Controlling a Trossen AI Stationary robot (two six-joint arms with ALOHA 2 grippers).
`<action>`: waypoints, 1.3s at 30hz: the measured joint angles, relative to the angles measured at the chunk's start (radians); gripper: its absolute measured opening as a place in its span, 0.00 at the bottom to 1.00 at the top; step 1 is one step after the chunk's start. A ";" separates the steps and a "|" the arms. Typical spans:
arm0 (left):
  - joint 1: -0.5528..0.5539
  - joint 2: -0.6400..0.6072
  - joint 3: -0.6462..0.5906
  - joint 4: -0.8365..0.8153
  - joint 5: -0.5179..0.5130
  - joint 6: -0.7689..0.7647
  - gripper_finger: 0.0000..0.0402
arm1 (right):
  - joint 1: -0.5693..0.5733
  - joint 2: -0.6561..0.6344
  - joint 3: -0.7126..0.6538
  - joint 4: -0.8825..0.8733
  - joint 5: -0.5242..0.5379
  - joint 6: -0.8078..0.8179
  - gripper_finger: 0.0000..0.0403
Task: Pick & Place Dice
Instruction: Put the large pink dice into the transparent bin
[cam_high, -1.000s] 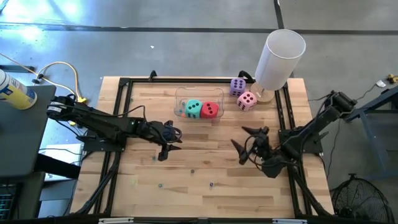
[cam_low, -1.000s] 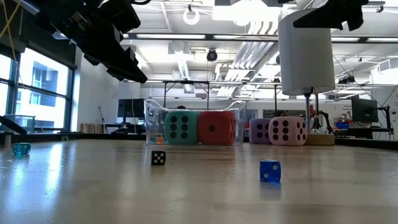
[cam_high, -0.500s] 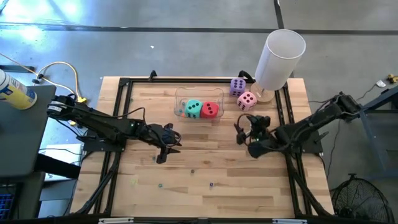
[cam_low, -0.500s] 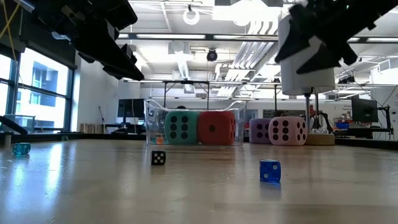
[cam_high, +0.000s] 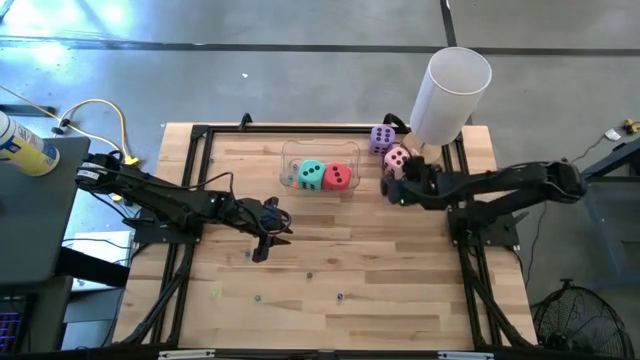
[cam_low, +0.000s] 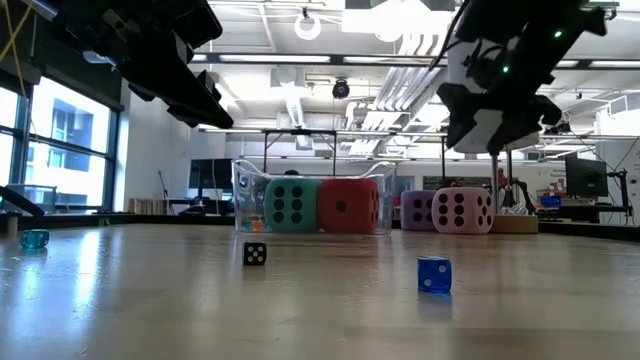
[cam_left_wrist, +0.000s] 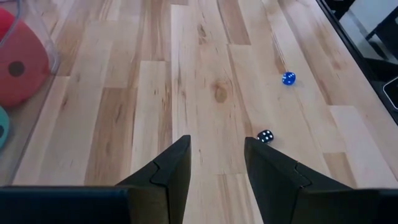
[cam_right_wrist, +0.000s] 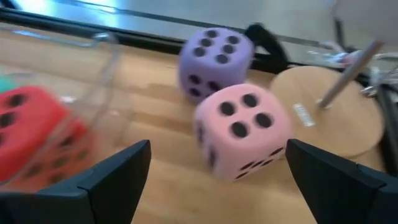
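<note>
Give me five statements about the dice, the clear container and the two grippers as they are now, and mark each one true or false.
1. The teal die and red die sit inside the clear container. True.
2. The pink die is in the container. False: it stands on the table beside the purple die.
3. The right gripper is open, facing the pink die. True.
4. The left gripper holds a die. False: nothing is between its fingers.
5. The purple die is stacked on the pink one. False: both rest on the table.

Overhead looks straight down; low looks level across table (cam_high: 330, 270); wrists close, forward.
</note>
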 joint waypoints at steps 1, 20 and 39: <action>0.000 0.000 0.000 0.000 0.000 0.000 0.36 | -0.024 0.003 0.000 0.000 -0.004 -0.018 0.90; 0.000 0.000 0.000 -0.001 0.001 -0.019 0.36 | -0.148 0.005 0.000 0.075 -0.121 -0.213 0.91; 0.000 0.000 0.000 -0.001 0.004 -0.022 0.36 | -0.262 0.005 -0.001 0.075 -0.233 -0.311 0.99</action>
